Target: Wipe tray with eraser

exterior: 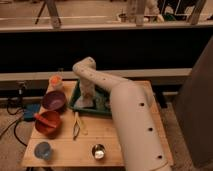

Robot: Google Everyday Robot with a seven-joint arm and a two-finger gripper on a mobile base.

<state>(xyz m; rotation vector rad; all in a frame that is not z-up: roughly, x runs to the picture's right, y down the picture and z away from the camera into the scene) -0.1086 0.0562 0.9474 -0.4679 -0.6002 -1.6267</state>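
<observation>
The green tray [75, 102] lies on the wooden table [115, 142], behind the middle. My white arm reaches over it from the right and bends down into it. My gripper [85, 100] is down inside the tray's left half, at a pale object there that may be the eraser; I cannot make it out apart from the gripper. The arm hides the tray's right half.
A purple bowl [53, 100] and a red bowl [48, 122] stand left of the tray. An orange cup [55, 81] is at the back left. A blue cup [43, 150] and a small metal cup [98, 151] stand near the front edge. Tongs [77, 124] lie in front of the tray.
</observation>
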